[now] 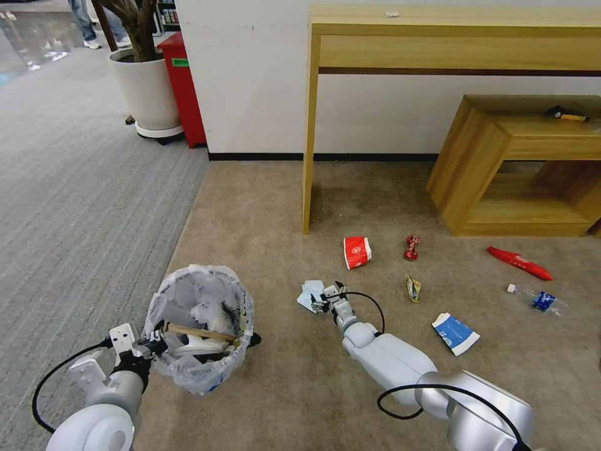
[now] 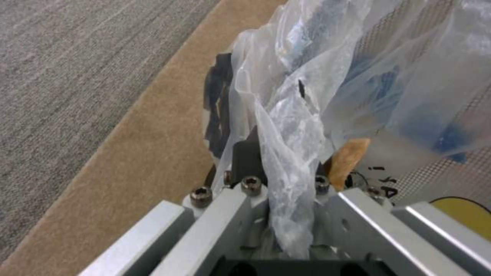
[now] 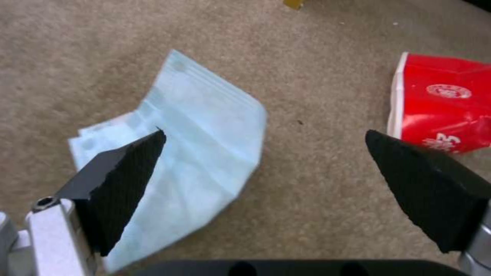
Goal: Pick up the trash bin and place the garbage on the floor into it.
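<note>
my left gripper [image 1: 152, 343] is clamped on the rim of the small round black trash bin lined with crinkly clear plastic [image 1: 199, 326], its fingers pinching the bag's folded edge [image 2: 286, 161]. the bin sits at the edge of the beige short-pile carpet floor [image 1: 282, 207], just beside the grey ribbed carpet [image 1: 81, 188], and a wooden stick [image 1: 199, 332] and some white pieces lie inside it.

my right gripper [image 1: 322, 299] hangs low over the pale-blue mask [image 3: 205, 126], its black fingers [image 3: 122, 184] spread wide apart, one over the mask, the other near the flattened red paper cup [image 3: 442, 103]. i cannot tell whether they touch the carpet.

farther out on the floor lie a crumpled red wrapper [image 1: 411, 247], a small yellowish wrapper [image 1: 412, 288], a blue-white carton [image 1: 455, 332], a long red wrapper [image 1: 519, 262] and a small clear bottle with a blue label [image 1: 538, 299]. a light wooden desk [image 1: 438, 37] stands against the wall beyond.
</note>
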Controlling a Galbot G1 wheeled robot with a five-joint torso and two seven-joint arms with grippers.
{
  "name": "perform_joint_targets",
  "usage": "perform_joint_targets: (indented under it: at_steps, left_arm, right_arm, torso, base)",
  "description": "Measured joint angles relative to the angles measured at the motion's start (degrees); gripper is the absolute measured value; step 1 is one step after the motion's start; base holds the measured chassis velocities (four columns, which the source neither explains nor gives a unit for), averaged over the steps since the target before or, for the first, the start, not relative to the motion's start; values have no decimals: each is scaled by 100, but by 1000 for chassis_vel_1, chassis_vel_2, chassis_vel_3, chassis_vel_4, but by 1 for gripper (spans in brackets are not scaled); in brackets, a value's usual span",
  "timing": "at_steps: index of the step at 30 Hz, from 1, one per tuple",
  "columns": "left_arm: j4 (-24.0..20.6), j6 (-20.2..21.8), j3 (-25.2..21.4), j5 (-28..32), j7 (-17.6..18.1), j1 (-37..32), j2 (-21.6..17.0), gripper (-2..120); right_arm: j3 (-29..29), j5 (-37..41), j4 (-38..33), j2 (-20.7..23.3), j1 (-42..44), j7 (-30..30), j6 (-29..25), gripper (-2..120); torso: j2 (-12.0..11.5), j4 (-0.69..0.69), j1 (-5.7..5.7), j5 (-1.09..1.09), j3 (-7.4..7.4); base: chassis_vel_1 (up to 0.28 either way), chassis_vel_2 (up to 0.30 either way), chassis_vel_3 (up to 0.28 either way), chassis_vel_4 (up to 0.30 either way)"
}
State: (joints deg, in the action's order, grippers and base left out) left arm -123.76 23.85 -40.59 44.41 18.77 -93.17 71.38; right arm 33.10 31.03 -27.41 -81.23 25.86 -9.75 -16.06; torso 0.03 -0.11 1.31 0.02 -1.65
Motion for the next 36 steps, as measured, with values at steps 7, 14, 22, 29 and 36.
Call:
perform_joint_targets:
  at_steps: [7,14,22,29,36]
  left_arm:
    - [-5,-2,38,0,2,17,3,0]
    - [16,-22,68,-4,5,49,13,0]
    - [71,-72,125,-15,14,100,24,0]
    - [105,-77,148,-11,22,102,17,0]
    - [96,-87,176,-9,22,92,13,0]
  right_arm:
    - [-9,-203,204,-38,-88,204,-147,100]
    - [-29,-258,279,-57,-110,344,-331,100]
    - [-117,-117,254,-189,36,177,-479,100]
    - [-301,551,72,-413,170,-205,-268,100]
    - [-371,778,140,-492,168,-315,-142,100]
  torso:
    - [0,0,0,0,0]
    - [0,0,0,0,0]
    - [0,0,0,0,0]
    - [0,0,0,-1,0]
    - [0,0,0,-1,0]
  base:
    - [0,0,0,0]
    - [0,0,0,0]
    - [0,0,0,0]
    - [0,0,0,0]
    - [0,0,0,0]
